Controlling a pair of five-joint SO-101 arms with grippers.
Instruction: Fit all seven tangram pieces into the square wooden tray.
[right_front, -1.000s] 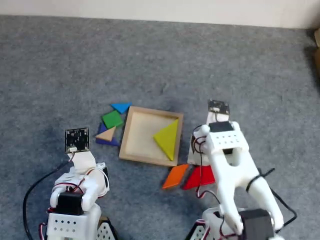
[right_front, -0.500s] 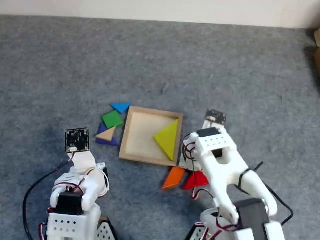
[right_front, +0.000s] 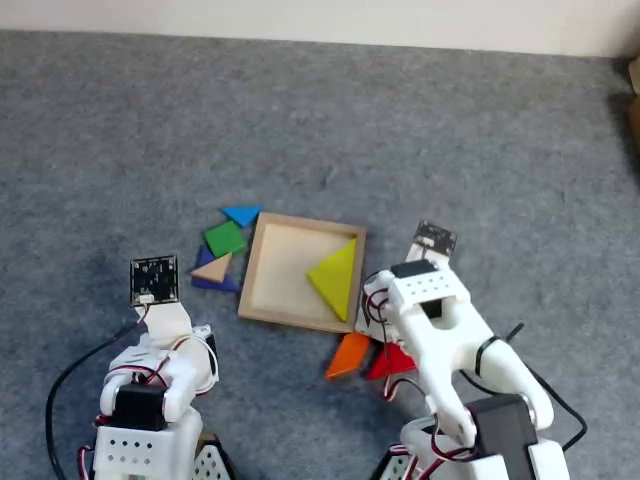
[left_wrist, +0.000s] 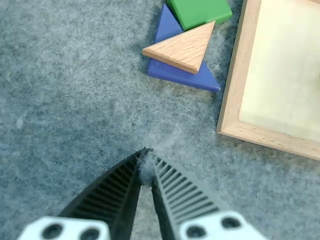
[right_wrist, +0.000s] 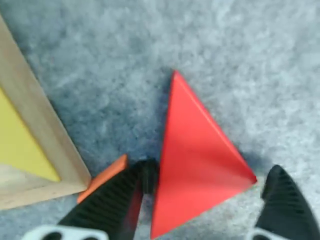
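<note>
Two white robot arms sit at the near edge of a grey felt-covered counter (right_front: 450, 120), seen from above. The left arm (right_front: 150, 385) is at 7 o'clock in the overhead view and the right arm (right_front: 455, 350) at 5 o'clock. The square wooden tray (right_front: 247, 268) lies flat near the middle of the counter. One piece is inside it, the yellow triangle (right_front: 337, 275), which lies flat against the tray's 3 o'clock wall. The red triangle (right_wrist: 192, 165) lies on the counter just outside the tray at 5 o'clock. The right gripper (right_wrist: 210, 175) is low over it, its jaws spread wide to either side of the piece and not closed on it. The orange piece (right_front: 350, 353) lies just beside the red triangle, on the side nearer the tray's corner. A cluster of four pieces lies at the tray's 9 to 10 o'clock, outside the rim. The dark blue triangle (left_wrist: 175, 75) lies flat, with the plain wood triangle (left_wrist: 182, 47) resting partly on top of it. The green square (right_front: 225, 238) is just beyond them, and the small light blue triangle (right_front: 241, 214) lies at 11 o'clock. The left gripper (left_wrist: 146, 155) is over bare felt near this cluster, its jaws drawn together and holding nothing.
</note>
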